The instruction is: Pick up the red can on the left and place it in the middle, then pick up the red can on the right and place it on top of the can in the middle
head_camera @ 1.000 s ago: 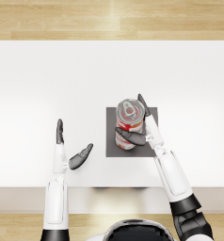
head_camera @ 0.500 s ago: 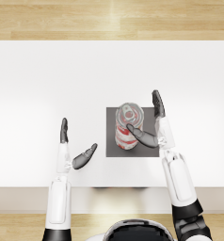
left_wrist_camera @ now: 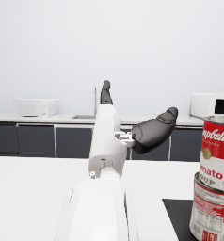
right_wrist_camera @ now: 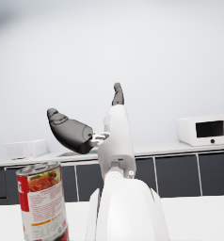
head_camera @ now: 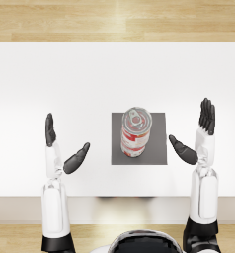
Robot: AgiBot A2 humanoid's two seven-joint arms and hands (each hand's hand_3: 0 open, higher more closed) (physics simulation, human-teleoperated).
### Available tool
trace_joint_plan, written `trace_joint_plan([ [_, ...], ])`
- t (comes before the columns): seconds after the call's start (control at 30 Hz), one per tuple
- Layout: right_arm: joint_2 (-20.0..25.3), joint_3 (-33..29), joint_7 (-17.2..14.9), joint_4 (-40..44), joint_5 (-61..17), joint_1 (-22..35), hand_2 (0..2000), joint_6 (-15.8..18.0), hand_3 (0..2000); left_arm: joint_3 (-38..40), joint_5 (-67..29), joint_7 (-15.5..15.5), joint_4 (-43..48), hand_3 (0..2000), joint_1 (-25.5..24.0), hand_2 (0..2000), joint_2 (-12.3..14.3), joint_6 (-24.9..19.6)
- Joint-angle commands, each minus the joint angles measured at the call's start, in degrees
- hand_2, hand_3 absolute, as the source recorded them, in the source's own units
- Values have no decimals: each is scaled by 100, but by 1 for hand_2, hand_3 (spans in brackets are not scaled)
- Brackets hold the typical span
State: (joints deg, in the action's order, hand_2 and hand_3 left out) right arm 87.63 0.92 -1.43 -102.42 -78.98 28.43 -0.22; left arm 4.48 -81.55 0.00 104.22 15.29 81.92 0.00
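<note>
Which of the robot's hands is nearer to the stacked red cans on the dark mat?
The right hand, though only slightly. It is open just off the mat's right edge; the left hand is open farther out on the stacked red cans' other side.

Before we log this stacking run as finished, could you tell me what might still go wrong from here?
1. The upper can sits on the lower can with nothing bracing it; the left wrist view suggests it is slightly offset, so a table bump might topple it.
2. The right hand is open and apart but level with the stack, so a sideways sweep could clip it.
3. The left hand poses the same, smaller risk.
</note>
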Motion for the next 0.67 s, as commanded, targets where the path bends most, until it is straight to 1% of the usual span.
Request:
trace_joint_plan([
  [0.03,3,-270,41,10,0,-74,0,6,0,169,0,0,49,0,90,0,-11,0],
  [0.1,5,-161,91,32,1,-95,0,14,0,99,0,0,23,0,26,0,2,0],
  [0.23,9,-223,129,79,1,-157,0,20,0,149,0,0,28,0,32,0,4,0],
  [0.67,11,-245,143,96,1,-176,0,22,0,166,0,0,30,0,34,0,6,0],
])
